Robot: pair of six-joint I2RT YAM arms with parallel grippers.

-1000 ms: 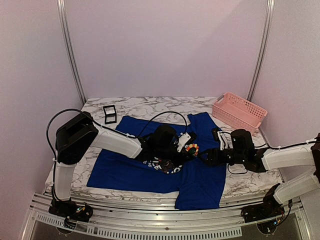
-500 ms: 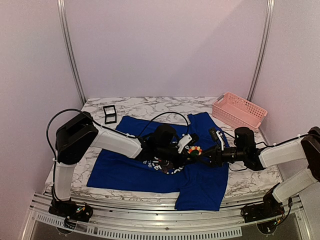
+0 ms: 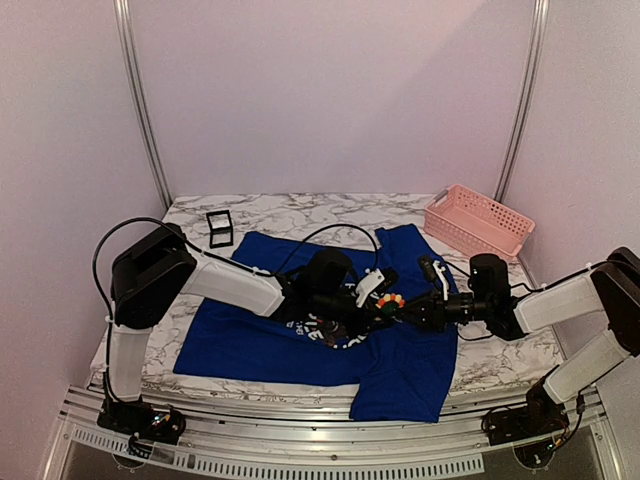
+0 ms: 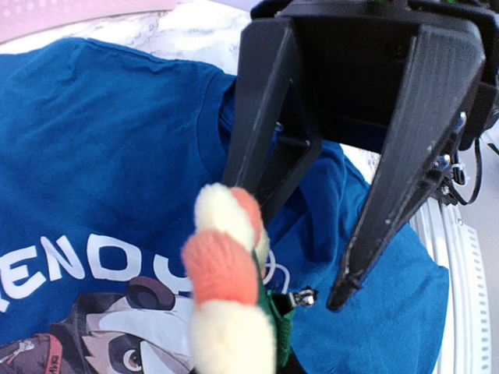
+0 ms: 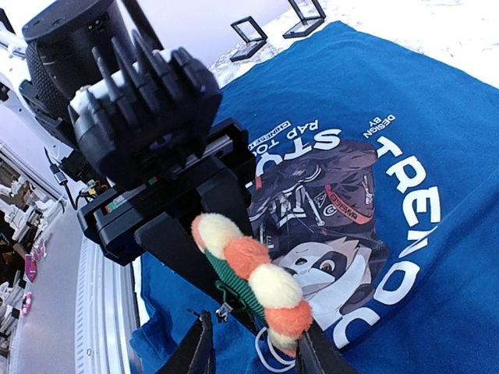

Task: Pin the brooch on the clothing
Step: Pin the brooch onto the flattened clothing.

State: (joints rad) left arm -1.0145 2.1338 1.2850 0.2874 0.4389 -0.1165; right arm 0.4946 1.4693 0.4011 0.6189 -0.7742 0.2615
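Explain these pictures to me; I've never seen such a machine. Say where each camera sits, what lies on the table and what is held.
These are two robot arms bolted to a marble table, each ending in a two-finger gripper. One picture looks down from above and behind; the other two come from cameras on the wrists. On the table lie a blue panda T-shirt, a pink basket and a small black box frame. The left gripper is shut on a flower-shaped brooch above the shirt's print. The right gripper has its jaws apart, either side of the brooch.
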